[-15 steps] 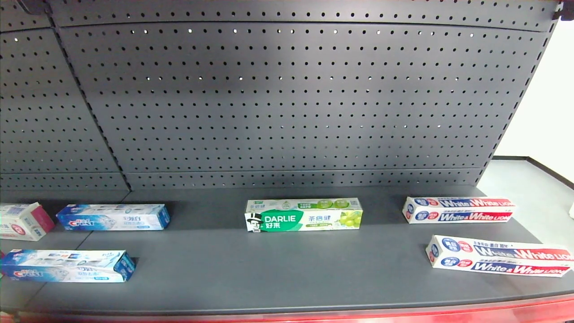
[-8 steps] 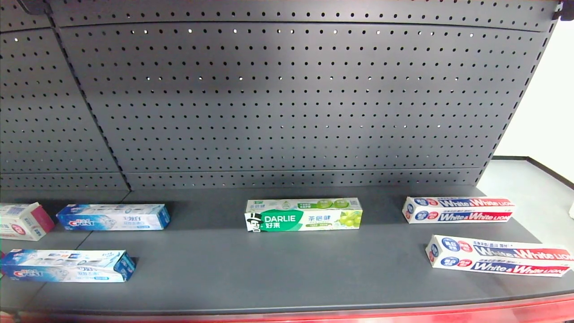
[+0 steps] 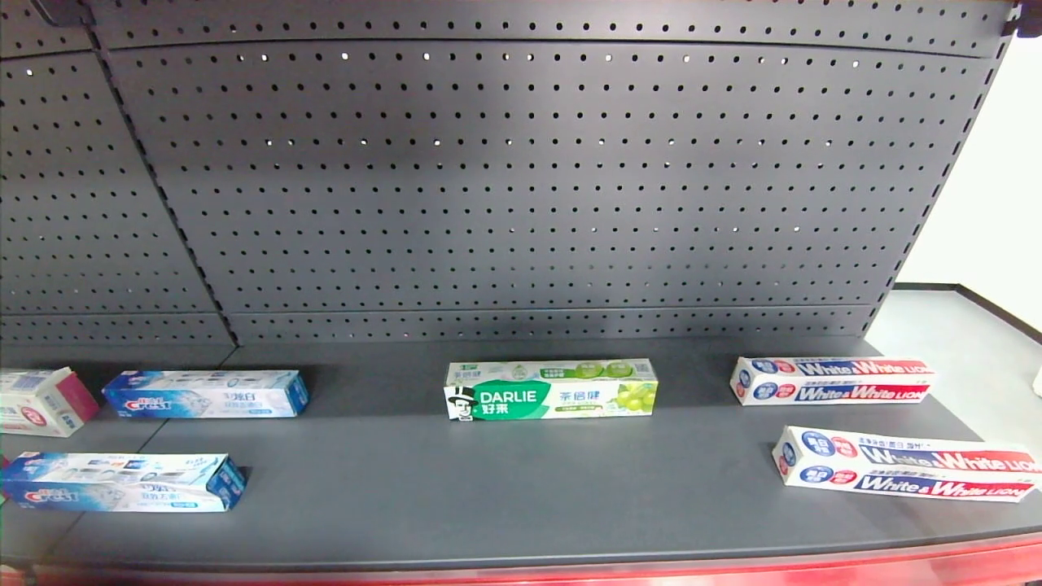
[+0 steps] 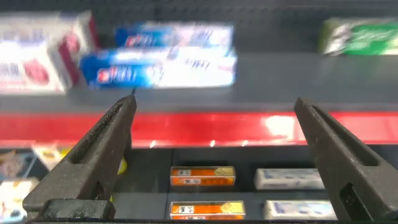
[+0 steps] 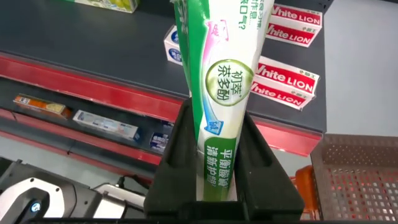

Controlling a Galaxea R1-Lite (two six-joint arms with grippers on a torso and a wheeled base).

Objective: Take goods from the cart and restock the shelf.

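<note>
Right wrist view: R gripper (image 5: 217, 112) is pinching green-white toothpaste carton (image 5: 227, 62); L gripper (image 4: 215, 99) is sitting spread wide. Blue cartons (image 3: 205, 394) are lying at grey metal shelf's (image 3: 488, 488) 9 o'clock.

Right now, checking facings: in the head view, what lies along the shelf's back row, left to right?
white-and-red box, blue toothpaste box, green toothpaste box, red-white-and-blue toothpaste box

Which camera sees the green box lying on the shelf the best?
The head view: the green box lies whole and flat in the middle of the shelf. The left wrist view catches one blurred end of it. The right wrist view shows just a sliver at the frame edge.
</note>
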